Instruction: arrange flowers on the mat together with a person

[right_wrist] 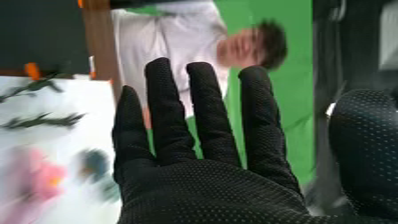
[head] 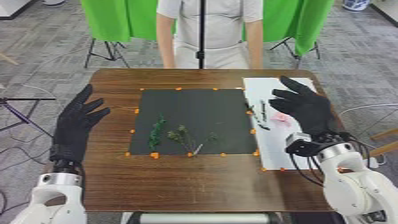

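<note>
Pink flower (head: 281, 119): on the white sheet (head: 289, 145), at about 8 o'clock from the right hand (head: 306, 107), which is the nearer one. Right hand: fingers straight and spread, grasping nothing. Left hand (head: 75, 122): fingers extended, beyond the dark mat (head: 191, 102) at 9 o'clock. Green sprigs (head: 263, 117) beside the flower: long axis roughly 11 to 5. The coming reach likely turns on that 8 o'clock line. Labels or writing: none legible.

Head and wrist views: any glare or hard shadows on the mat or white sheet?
Head view: dark mat without glare, white sheet bright, no hard shadows that I can make out. Right wrist view: sheet brightly lit, right hand dark, glove dots readable.
</note>
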`<state>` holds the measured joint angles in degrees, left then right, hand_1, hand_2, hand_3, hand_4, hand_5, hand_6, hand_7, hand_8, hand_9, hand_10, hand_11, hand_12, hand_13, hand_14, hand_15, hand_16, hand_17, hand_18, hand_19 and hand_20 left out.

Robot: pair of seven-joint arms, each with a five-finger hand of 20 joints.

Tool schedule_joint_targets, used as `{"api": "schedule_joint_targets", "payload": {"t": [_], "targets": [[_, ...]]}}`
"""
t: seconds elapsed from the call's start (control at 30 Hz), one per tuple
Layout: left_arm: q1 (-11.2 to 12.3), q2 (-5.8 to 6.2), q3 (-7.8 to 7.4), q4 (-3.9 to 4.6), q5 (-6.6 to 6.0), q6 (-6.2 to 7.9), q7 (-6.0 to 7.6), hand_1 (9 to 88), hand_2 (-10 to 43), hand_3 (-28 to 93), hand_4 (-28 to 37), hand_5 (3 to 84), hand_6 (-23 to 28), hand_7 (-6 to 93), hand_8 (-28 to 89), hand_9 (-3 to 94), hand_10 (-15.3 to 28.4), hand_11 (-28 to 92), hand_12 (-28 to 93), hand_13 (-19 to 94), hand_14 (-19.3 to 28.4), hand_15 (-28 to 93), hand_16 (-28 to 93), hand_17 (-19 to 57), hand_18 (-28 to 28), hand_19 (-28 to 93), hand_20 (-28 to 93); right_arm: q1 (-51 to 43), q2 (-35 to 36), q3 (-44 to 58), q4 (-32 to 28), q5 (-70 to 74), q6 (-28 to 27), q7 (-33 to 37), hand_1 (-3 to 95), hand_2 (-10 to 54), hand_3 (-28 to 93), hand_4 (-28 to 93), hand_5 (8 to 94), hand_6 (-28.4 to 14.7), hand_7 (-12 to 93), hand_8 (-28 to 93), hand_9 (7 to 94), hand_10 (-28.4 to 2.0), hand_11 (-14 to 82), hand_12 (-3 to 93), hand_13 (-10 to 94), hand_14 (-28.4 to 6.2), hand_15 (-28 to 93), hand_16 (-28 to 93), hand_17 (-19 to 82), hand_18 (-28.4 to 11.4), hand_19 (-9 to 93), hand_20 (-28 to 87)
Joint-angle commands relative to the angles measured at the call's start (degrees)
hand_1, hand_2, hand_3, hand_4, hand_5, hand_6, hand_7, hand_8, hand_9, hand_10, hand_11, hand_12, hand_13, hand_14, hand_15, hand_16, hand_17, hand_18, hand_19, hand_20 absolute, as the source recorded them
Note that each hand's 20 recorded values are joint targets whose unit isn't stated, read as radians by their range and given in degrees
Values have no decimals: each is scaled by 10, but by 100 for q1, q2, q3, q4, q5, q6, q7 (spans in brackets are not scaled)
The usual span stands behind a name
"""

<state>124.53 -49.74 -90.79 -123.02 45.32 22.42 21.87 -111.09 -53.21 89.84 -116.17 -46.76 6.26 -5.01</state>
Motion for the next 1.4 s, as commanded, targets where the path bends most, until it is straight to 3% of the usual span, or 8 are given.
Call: {"api": "schedule_joint_targets", "payload": {"t": [0.03, 0.27, 0.5, 0.53, 0.6, 1.03, 1.2, 1.4], "targets": [[251, 18, -65, 3, -87, 19, 59, 190, 43, 776, -283, 313, 19, 84, -82, 316, 158, 209, 114, 235, 231, 462, -58, -88, 202, 431, 180, -592, -152, 49, 13, 50, -134, -272, 109, 106, 816, -282, 412, 38, 150, -130, 447, -141, 119, 146, 309, -187, 364, 131, 34, -204, 399, 200], [30, 164, 96, 40, -170, 63, 100, 192, 43, 776, -283, 313, 20, 85, -82, 320, 161, 211, 114, 237, 233, 468, -66, -88, 203, 429, 181, -314, -96, -73, 127, -36, -226, -231, 108, 106, 817, -283, 410, 40, 157, -132, 446, -138, 123, 147, 310, -186, 371, 140, 29, -205, 402, 208], [-48, 154, 86, 39, -135, -6, 37, 195, 45, 772, -283, 308, 22, 87, -82, 315, 160, 212, 115, 237, 232, 468, -69, -86, 205, 433, 183, -189, -60, -106, 162, -54, -255, -216, 108, 106, 818, -283, 408, 42, 161, -135, 446, -138, 123, 147, 311, -187, 373, 140, 27, -204, 400, 209], [-26, 198, 116, 47, -173, 20, 150, 195, 45, 773, -283, 307, 22, 89, -81, 315, 162, 216, 115, 237, 234, 474, -68, -82, 212, 452, 192, -173, -57, -111, 165, -51, -256, -206, 108, 105, 818, -283, 408, 42, 161, -135, 446, -137, 123, 147, 311, -187, 373, 140, 26, -204, 399, 209], [6, 256, 154, 42, -206, 79, 243, 195, 45, 773, -283, 305, 23, 91, -81, 315, 164, 222, 117, 237, 238, 489, -67, -76, 215, 473, 202, -170, -65, -104, 168, -58, -271, -198, 108, 105, 817, -283, 408, 42, 161, -135, 446, -137, 122, 147, 311, -187, 375, 140, 25, -204, 399, 210], [-93, 230, 271, 70, -216, 82, 218, 202, 49, 772, -283, 315, 27, 91, -84, 332, 170, 236, 110, 249, 243, 499, -87, -55, 211, 450, 180, -71, -56, -231, 216, -21, -370, -132, 108, 102, 818, -283, 406, 44, 160, -135, 448, -138, 121, 147, 317, -188, 382, 139, 23, -204, 400, 213], [-67, 156, 228, 77, -164, 16, 148, 204, 50, 771, -283, 316, 27, 90, -83, 336, 169, 235, 109, 252, 242, 489, -86, -45, 212, 446, 159, -56, -56, -214, 227, -61, -390, -123, 108, 101, 818, -283, 406, 44, 160, -135, 450, -138, 121, 147, 317, -188, 383, 138, 22, -203, 398, 213], [0, 184, 228, 59, -177, 18, 164, 203, 49, 775, -283, 312, 28, 92, -83, 330, 171, 238, 109, 248, 242, 489, -82, -57, 213, 447, 149, -82, -54, -173, 233, -71, -365, -96, 107, 101, 820, -283, 406, 45, 161, -135, 450, -138, 121, 148, 317, -188, 384, 137, 22, -203, 398, 213]]}}
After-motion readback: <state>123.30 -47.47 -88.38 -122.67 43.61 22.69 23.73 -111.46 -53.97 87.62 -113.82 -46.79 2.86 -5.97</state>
